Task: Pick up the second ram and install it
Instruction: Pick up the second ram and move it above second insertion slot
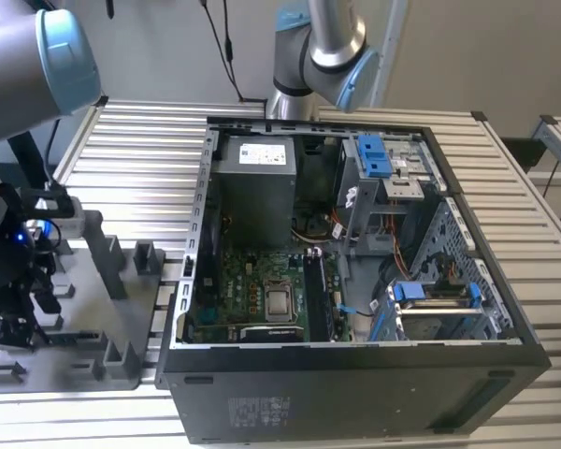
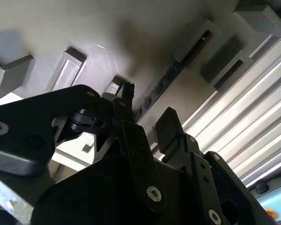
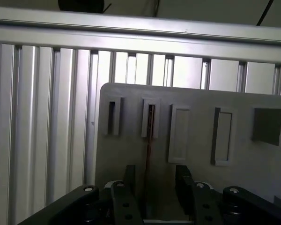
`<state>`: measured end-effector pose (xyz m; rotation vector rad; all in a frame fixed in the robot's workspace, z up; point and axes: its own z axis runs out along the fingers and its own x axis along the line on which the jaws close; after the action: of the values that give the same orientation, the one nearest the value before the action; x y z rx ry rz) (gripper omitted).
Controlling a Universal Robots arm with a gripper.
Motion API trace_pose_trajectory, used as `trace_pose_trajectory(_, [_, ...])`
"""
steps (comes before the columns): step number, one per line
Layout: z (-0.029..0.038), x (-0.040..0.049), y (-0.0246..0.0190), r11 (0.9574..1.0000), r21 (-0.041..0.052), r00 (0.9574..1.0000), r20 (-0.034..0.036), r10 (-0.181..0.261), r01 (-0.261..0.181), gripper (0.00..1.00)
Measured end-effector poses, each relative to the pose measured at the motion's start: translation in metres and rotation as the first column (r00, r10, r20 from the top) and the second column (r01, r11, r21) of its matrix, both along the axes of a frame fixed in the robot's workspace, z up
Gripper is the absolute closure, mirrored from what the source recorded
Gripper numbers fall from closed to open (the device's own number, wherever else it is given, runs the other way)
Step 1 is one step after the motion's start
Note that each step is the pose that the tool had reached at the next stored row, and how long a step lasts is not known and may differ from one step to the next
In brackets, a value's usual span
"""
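Along tray (image 3: pixel 126 159), second ram (image 3: pixel 150 140), edge-up between jaws

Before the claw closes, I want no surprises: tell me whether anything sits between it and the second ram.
Nothing visible does. In the first wrist view the second ram stands on edge in the grey tray, the open claw straddling it with a gap on each side.

slatted metal table (image 1: pixel 140 150) | carries grey tray (image 1: pixel 84 301) | open computer case (image 1: pixel 355 393)
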<state>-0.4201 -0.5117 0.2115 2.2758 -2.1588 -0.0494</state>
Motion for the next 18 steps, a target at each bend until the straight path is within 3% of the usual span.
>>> trace_pose_trajectory(6, [-0.0059,-0.0008,-0.0001,1.0000,-0.0065,1.0000,0.0034,0.002,-0.002,0.52])
trace_pose_trajectory(9, [-0.0082,-0.0012,-0.0001,0.9999,-0.0109,1.0000,0.0077,0.003,-0.003,0.52])
trace_pose_trajectory(14, [-0.0116,-0.0019,0.0000,0.9998,-0.0196,0.9998,0.0208,0.005,-0.005,0.52])
trace_pose_trajectory(18, [-0.0156,-0.0022,-0.0001,0.9997,-0.0221,0.9997,0.0223,0.006,-0.005,0.52])
